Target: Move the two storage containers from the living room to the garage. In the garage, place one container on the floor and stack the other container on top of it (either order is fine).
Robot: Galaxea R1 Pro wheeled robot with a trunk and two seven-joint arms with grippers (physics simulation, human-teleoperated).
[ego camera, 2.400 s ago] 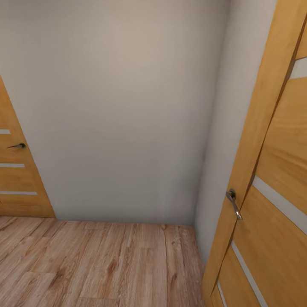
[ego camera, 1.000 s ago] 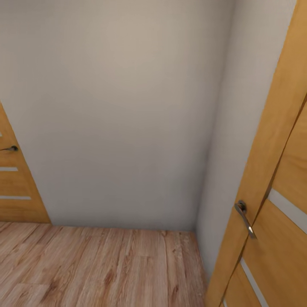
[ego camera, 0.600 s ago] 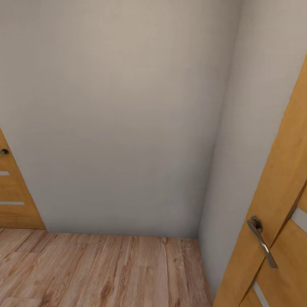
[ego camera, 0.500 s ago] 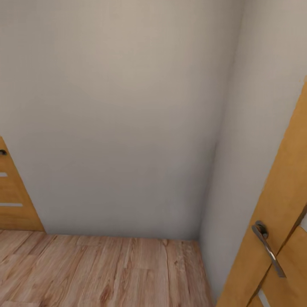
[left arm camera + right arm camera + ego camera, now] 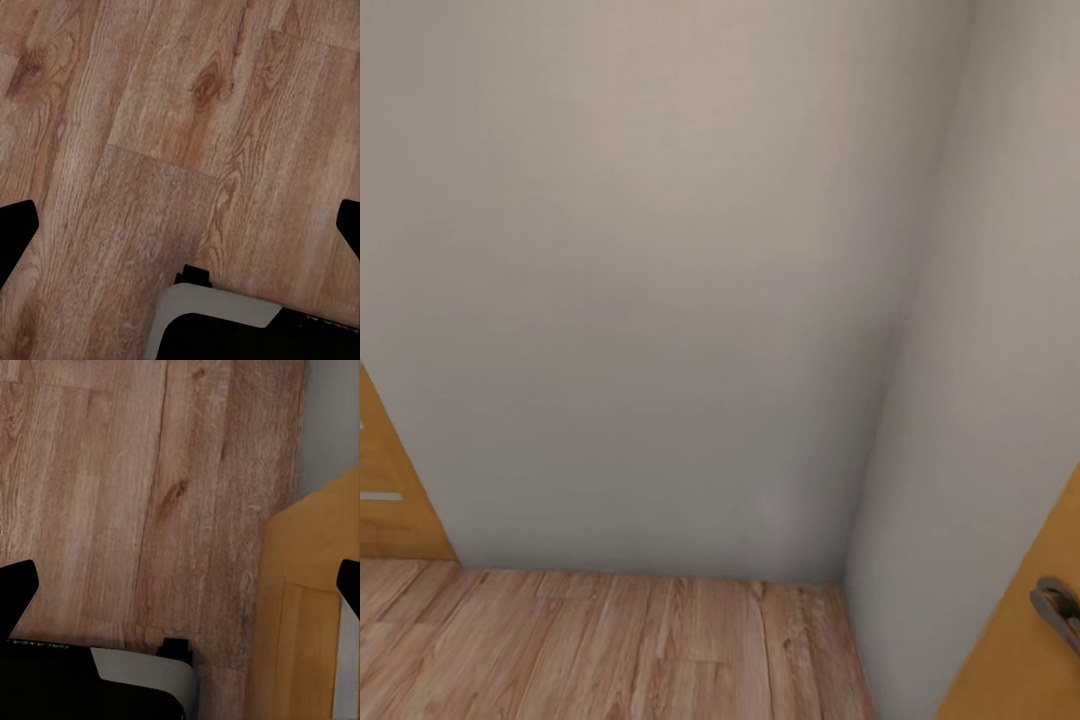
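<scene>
The two orange-red storage containers are out of view. I face a pale wall corner (image 5: 660,300) over light wood-plank flooring (image 5: 610,650). In the left wrist view my left gripper (image 5: 180,232) hangs open above the planks, its black fingertips (image 5: 15,232) far apart with nothing between them. In the right wrist view my right gripper (image 5: 180,589) is also open and empty over the planks, beside a wooden door (image 5: 307,607).
A wooden door (image 5: 385,500) sits at the head view's left edge. Another door (image 5: 1020,660) with a metal handle (image 5: 1060,605) stands close at the lower right. The side wall (image 5: 980,400) meets the front wall in a corner. My base (image 5: 217,322) shows beneath the left gripper.
The camera has moved closer to the wall. Both doors have slid outward to the picture's edges, and the right door's handle has dropped to the lower right corner.
</scene>
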